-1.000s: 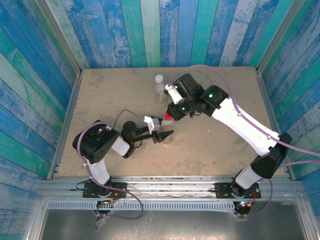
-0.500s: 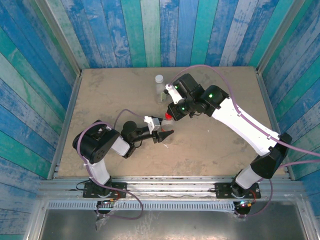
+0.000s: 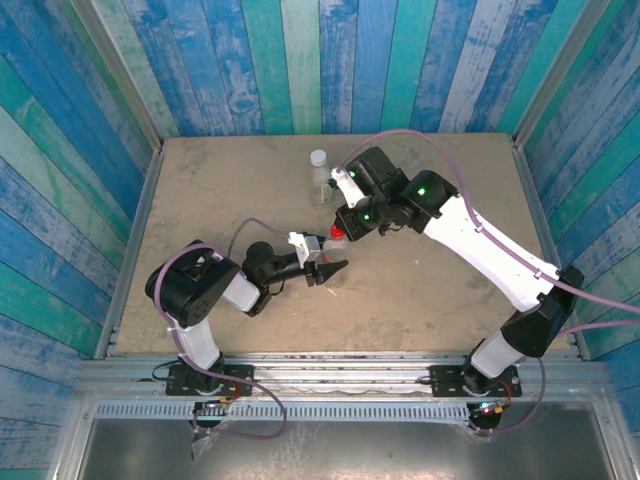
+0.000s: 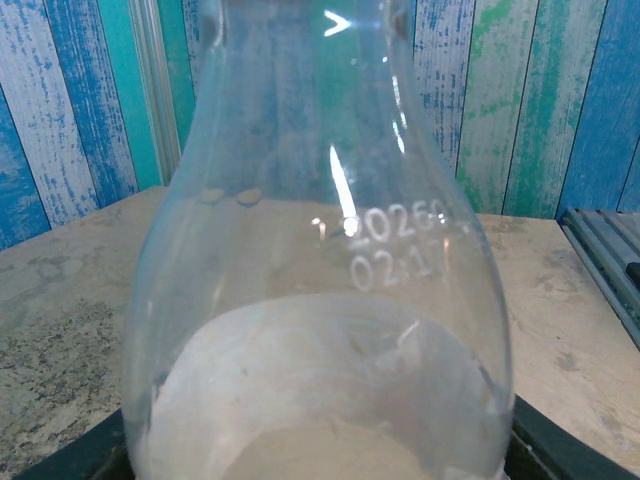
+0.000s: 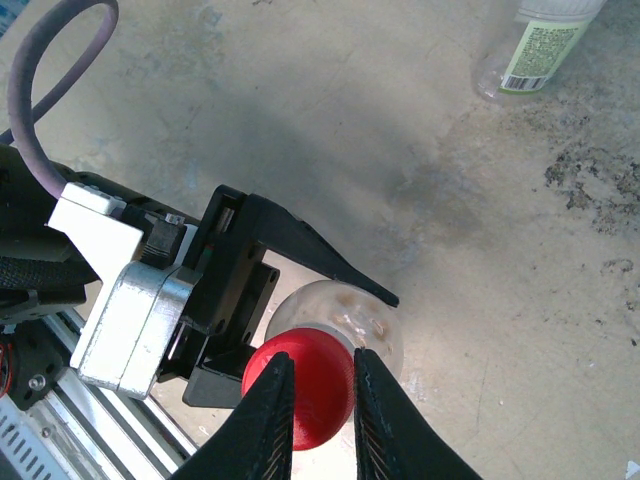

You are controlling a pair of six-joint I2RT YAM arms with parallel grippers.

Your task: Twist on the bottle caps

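Left gripper [image 3: 328,270]: closed on the clear bottle [image 4: 320,300], one black finger [image 5: 300,245] lying along the bottle's shoulder in the right wrist view and dark finger edges showing at both lower corners of the left wrist view. The bottle stands upright, neck uppermost, near the middle of the worktop [image 3: 220,190]; whether its base touches the surface cannot be told. A printed date code is visible on its shoulder. Red cap [image 5: 322,398]: seated on top of this bottle's neck, seen from above; how far it is threaded cannot be told. Right gripper [image 5: 323,357]: directly over the red cap, its two fingers set narrow, one overlapping the cap's left half and the other at its right edge. Whether they actually clamp the cap cannot be told. Second bottle [image 3: 319,180]: upright toward the far edge of the worktop, apart from both grippers, beyond the right wrist. It carries a green-white label [image 5: 535,50] and the white cap [image 3: 319,157] is on its neck. Blue and green painted planks [image 3: 300,60] enclose the worktop on three sides.
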